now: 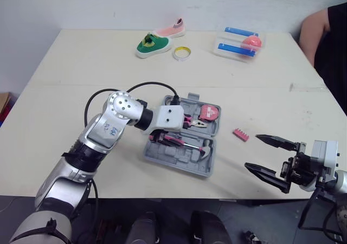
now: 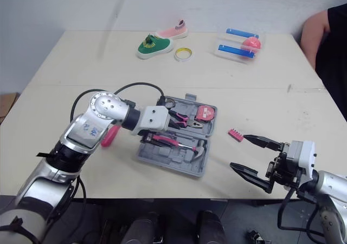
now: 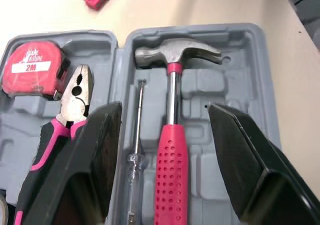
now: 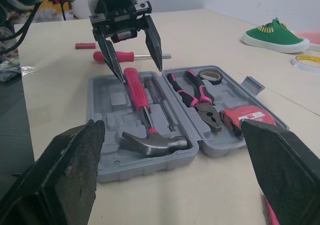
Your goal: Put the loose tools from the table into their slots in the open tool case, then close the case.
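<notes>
Hovering over the open tool case, my left hand is spread apart astride the hammer lying in its slot. My right hand, also spread, sits near the case, the pink bit strip on the surface between them.

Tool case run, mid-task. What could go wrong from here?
1. The left gripper hangs with jaws open over the seated hammer; closing or dragging could pull it from its slot.
2. The bit holder and screwdriver lie outside the tool case; closing now would leave them out.
</notes>
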You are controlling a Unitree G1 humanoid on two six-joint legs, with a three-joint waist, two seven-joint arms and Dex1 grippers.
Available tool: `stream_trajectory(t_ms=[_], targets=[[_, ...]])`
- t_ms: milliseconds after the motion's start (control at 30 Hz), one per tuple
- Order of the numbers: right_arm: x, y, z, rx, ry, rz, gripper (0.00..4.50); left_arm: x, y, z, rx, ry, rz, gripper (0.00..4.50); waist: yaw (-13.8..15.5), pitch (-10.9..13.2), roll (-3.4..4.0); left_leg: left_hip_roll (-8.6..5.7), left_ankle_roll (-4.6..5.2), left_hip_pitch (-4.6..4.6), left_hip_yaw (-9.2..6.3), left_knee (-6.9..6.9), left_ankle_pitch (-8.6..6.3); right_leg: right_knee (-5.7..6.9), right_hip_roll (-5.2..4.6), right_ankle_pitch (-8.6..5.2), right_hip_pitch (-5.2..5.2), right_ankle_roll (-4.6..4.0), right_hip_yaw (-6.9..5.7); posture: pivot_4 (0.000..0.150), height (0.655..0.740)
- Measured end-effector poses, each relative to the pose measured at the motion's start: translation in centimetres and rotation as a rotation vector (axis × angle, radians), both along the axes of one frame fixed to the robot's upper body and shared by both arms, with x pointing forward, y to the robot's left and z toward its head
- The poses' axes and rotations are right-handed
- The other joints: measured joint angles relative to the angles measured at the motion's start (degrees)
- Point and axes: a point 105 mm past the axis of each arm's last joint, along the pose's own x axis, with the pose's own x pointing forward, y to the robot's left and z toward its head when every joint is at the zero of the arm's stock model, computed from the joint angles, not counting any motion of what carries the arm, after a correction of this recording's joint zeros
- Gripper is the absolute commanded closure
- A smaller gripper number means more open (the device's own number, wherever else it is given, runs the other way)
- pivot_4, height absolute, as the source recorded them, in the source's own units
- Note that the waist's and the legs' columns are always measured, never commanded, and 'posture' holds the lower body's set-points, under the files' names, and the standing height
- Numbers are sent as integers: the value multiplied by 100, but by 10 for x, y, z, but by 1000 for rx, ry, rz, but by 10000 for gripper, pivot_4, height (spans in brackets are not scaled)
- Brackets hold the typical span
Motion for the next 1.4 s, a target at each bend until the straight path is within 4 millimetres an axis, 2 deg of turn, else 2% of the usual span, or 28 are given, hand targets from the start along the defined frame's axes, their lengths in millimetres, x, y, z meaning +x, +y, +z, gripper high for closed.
stream_trajectory(t_ms=[133, 233, 467, 933, 1100, 1400], targets=[[0, 1, 2, -1, -6, -1, 0, 4, 1, -2, -185, 50, 53, 44467, 1, 0, 0, 1, 1, 0, -9, 12, -1, 1, 1, 0, 9, 0, -1, 1500, 7400], [0, 1, 2, -1, -6, -3, 0, 9, 5, -12, -213, 73, 108, 44467, 11, 0, 0, -1, 3, 1, -11, 14, -2, 0, 3, 0, 14, 0, -2, 1500, 7400], [-1, 1, 0, -4, -6, 5, 0, 8, 9, -51, -152, 153, 190, 44467, 9, 0, 0, 0, 5, 2, -12, 14, -6, -2, 1, 0, 16, 1, -1, 1500, 7400], [-6, -2, -5, -7, 5, 8, 0, 10, 9, -69, -65, 198, 246, 44467, 5, -10, 15, 11, -3, 44, -21, 10, -20, -25, -11, 0, 66, 1, -1, 1500, 7400], [-7, -2, -6, -6, -3, 8, 0, 12, 7, -71, 1, 136, 228, 44467, 7, -49, 39, 12, 2, 61, -19, 9, -33, -31, -12, 0, 82, 1, 2, 1500, 7400], [-5, -7, -10, -7, 9, -6, 0, 9, 6, -83, 103, 95, 202, 44467, 9, -142, 83, 19, 31, 151, -19, -41, -82, -88, -11, 0, 178, 0, 3, 1500, 7400]])
